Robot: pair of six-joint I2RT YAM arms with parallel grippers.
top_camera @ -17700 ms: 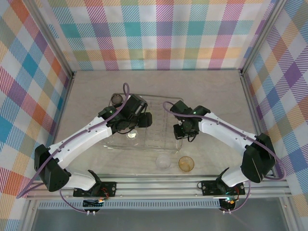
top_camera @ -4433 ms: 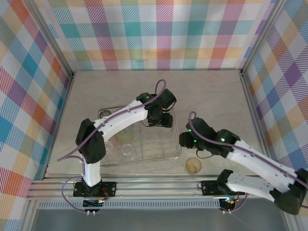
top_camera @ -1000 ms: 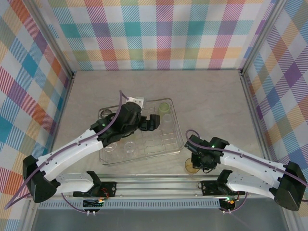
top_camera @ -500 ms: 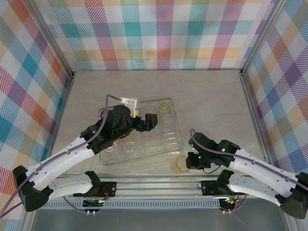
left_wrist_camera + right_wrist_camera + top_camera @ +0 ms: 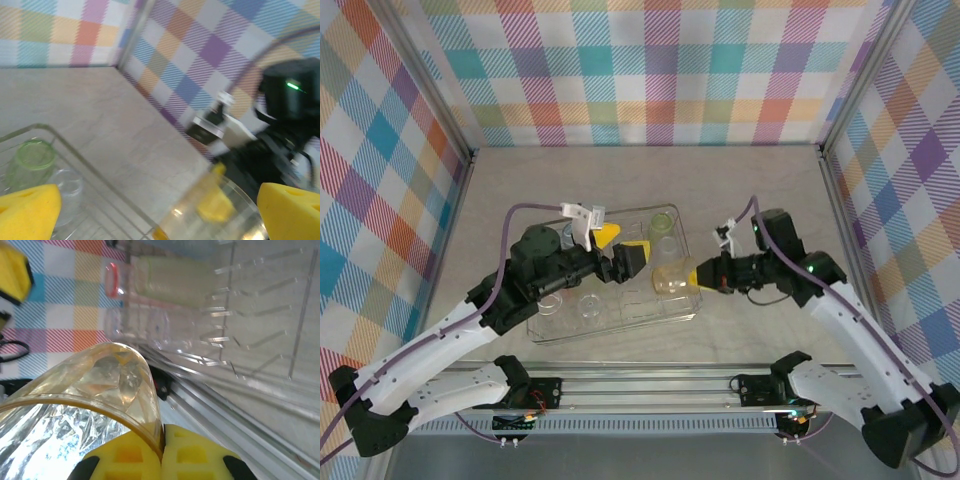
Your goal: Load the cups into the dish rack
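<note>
Loading looks close to finished, in our judgement. Our right gripper is clenched on the rim of an orange-tinted translucent plastic tumbler. The tumbler hangs tipped at the right edge of the rectangular silver wire dish rack and is not yet set among the tines. From the right wrist we see the yellow fingertips pinching that rim.

Inside the rack we make out a pale green tumbler at the far right corner and a clear tumbler near the front. The right wrist view also shows a pink-red rim, though we cannot tell how that cup lies. Every other cup we can make out sits within the rack.

Our left gripper hovers over the rack, jaws spread wide, grasping nothing.

We can read no brand, label or writing anywhere.
</note>
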